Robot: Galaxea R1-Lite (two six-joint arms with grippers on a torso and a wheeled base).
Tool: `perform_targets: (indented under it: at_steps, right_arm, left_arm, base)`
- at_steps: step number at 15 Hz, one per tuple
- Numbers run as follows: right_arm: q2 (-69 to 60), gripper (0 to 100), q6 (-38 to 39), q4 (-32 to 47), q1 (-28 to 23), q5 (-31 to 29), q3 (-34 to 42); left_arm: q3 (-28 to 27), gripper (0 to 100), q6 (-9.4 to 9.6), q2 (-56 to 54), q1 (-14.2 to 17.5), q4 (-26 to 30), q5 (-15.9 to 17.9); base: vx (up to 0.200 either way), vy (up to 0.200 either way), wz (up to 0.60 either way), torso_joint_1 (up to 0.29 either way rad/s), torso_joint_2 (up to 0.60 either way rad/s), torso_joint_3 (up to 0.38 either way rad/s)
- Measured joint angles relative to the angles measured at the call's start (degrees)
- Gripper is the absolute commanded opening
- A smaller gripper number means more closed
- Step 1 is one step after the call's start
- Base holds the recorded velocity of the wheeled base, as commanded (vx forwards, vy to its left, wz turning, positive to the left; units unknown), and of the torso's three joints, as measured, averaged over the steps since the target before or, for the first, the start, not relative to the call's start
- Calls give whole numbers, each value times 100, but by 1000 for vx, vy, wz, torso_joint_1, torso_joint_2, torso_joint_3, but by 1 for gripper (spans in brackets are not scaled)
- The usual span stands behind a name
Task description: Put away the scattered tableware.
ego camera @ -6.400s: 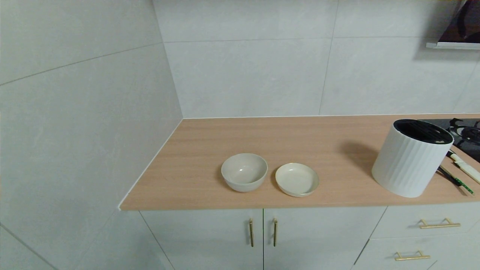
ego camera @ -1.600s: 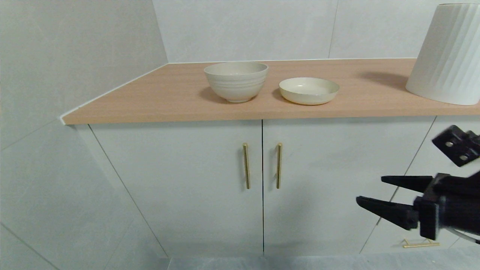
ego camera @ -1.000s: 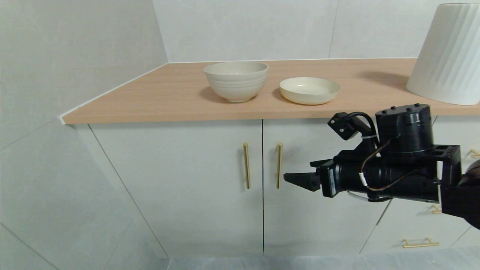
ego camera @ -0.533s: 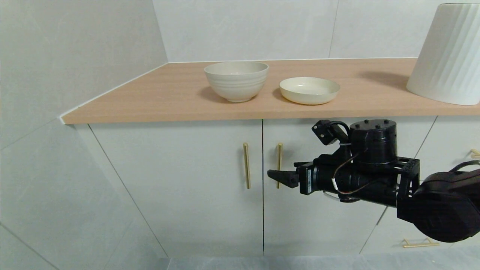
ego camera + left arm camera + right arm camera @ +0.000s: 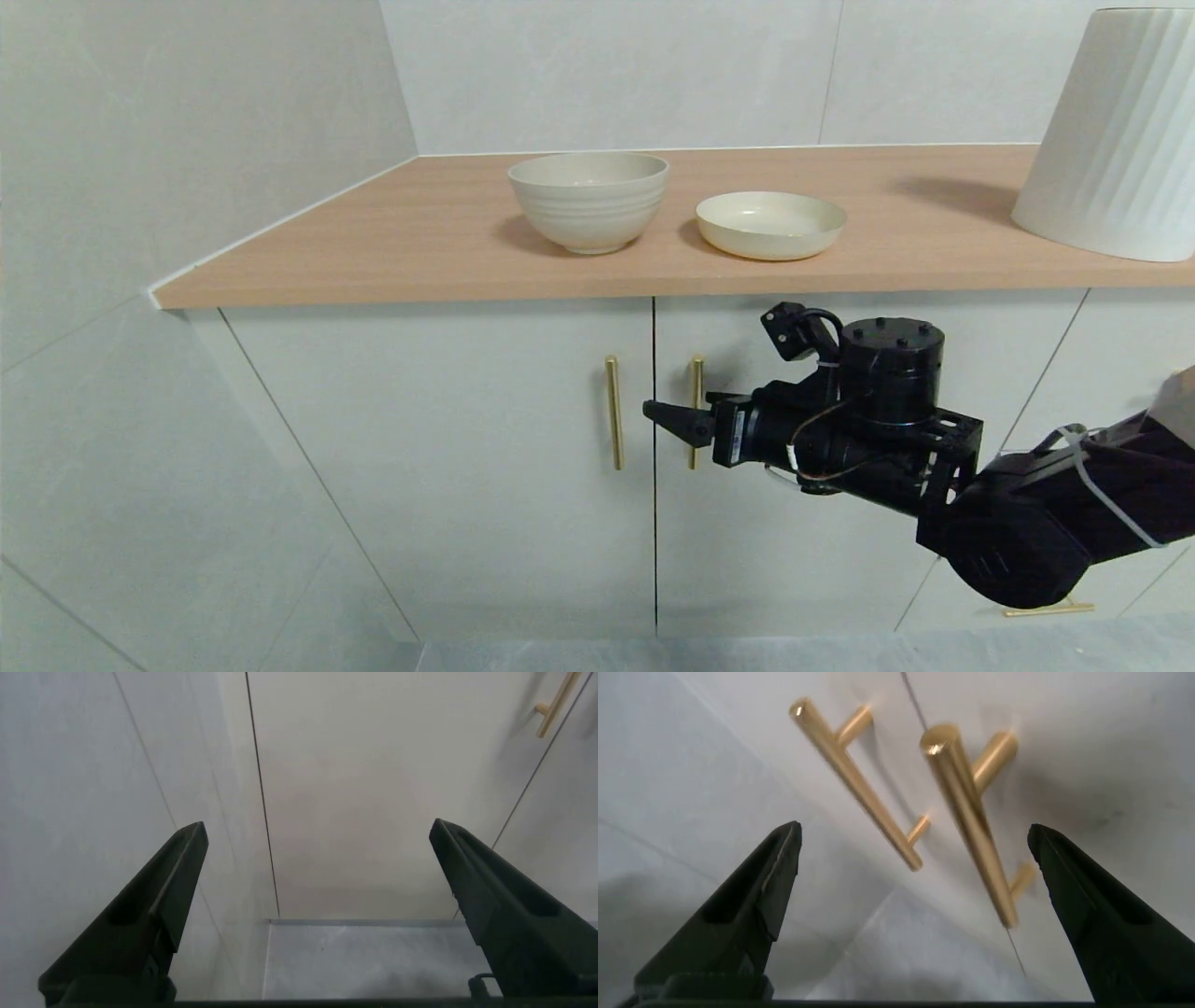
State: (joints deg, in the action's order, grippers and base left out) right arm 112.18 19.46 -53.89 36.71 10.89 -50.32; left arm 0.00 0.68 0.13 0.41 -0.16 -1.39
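Right gripper (image 5: 667, 420), wide open, empty, has only near handle (image 5: 971, 821) at its jaws; far handle (image 5: 857, 786) lies beyond the fingertips.

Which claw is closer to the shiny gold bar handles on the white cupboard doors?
Right. The right gripper sits just before the gold bar handles; the left gripper points about level, farther from them.

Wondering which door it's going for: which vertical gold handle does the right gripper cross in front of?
The right door's handle: the open right gripper overlaps its lower half in the head view, while the left door's handle stands clear.
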Motion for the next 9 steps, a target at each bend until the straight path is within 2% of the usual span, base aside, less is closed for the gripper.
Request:
perform_targets:
  at_steps: [9]
  right_arm:
    - [436, 100, 279, -522, 179, -35, -37]
  left_arm:
    - [0, 100, -6, 0, 0, -2, 0]
  base:
    - [0, 0, 0, 0, 0, 0]
